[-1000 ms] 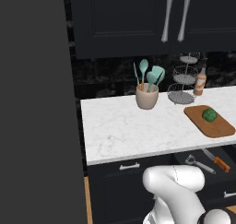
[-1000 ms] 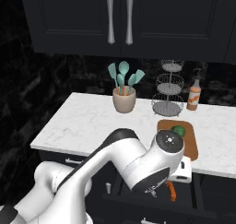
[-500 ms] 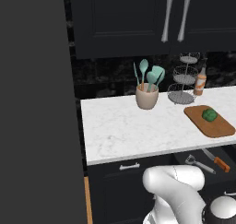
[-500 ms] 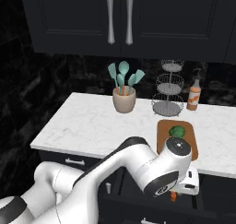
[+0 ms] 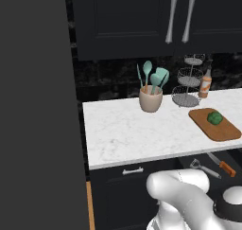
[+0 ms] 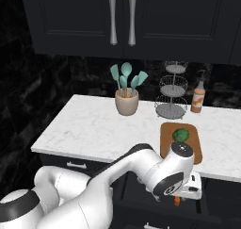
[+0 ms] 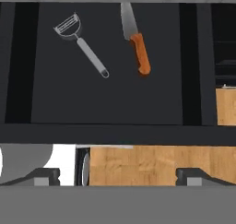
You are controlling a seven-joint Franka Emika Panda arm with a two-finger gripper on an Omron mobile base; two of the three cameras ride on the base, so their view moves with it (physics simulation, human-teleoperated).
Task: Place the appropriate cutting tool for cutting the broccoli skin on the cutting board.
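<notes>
The orange-handled knife lies in the open dark drawer, blade pointing away, next to an all-grey peeler. My gripper hangs above the drawer's near edge, open, with nothing between its fingertips, well short of the knife. The left base view shows the knife and peeler in the drawer below the counter edge. The brown cutting board lies on the counter above, with the broccoli on it. From the right, my hand is below the board and broccoli.
On the white marble counter stand a crock of teal utensils, a tiered wire rack and a sauce bottle. Dark cabinets hang above. A tall dark panel stands at the left.
My arm has shifted slightly right and settled over the open drawer. The knife, peeler, board and broccoli have not moved.
</notes>
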